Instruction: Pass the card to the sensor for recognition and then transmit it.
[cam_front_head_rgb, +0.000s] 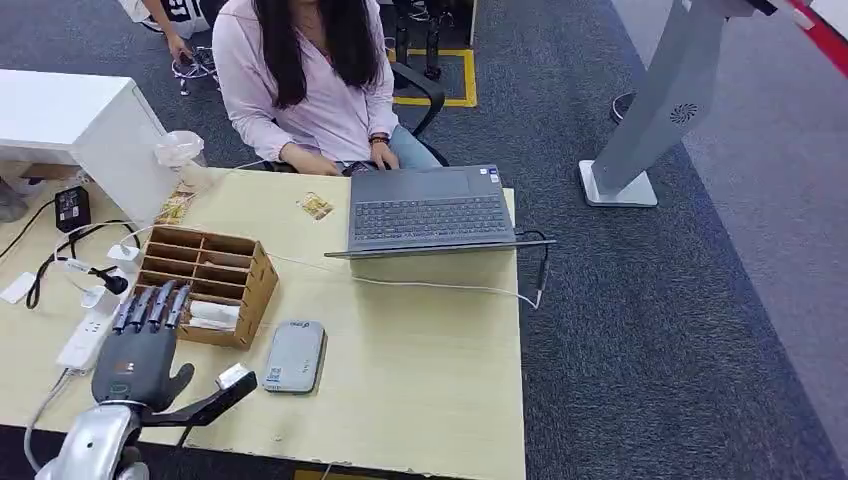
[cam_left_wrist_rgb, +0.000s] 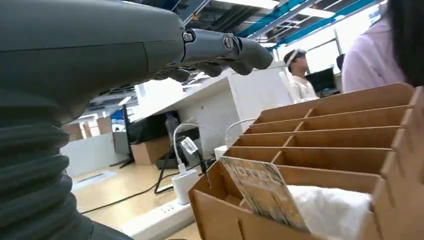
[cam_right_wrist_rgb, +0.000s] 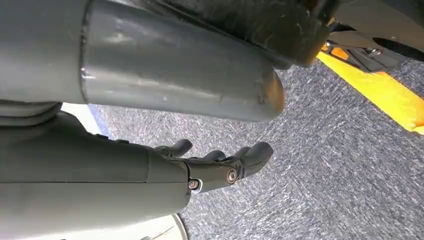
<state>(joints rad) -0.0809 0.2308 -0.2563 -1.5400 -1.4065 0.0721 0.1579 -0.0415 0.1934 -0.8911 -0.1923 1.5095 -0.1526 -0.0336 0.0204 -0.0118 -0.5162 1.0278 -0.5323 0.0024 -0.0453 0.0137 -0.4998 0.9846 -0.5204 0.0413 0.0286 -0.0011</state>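
Note:
My left hand (cam_front_head_rgb: 140, 350) hovers low over the table's near left part, fingers stretched toward a wooden organizer box (cam_front_head_rgb: 205, 270) and thumb spread to the right; it holds nothing. In the left wrist view its fingers (cam_left_wrist_rgb: 225, 50) reach over the box (cam_left_wrist_rgb: 340, 130), where a patterned card (cam_left_wrist_rgb: 265, 192) leans in the nearest compartment beside something white (cam_left_wrist_rgb: 330, 205). A flat grey sensor (cam_front_head_rgb: 293, 355) lies on the table just right of the thumb. Another small card (cam_front_head_rgb: 316, 206) lies near the laptop. My right hand (cam_right_wrist_rgb: 220, 162) hangs over grey carpet, fingers loosely apart and empty.
An open laptop (cam_front_head_rgb: 430, 210) stands at the table's far side with a person (cam_front_head_rgb: 310, 80) seated behind it; its white cable (cam_front_head_rgb: 440, 287) crosses the table. A power strip (cam_front_head_rgb: 85, 340), plugs and cords lie left of the box. A grey stand (cam_front_head_rgb: 650, 120) is on the carpet to the right.

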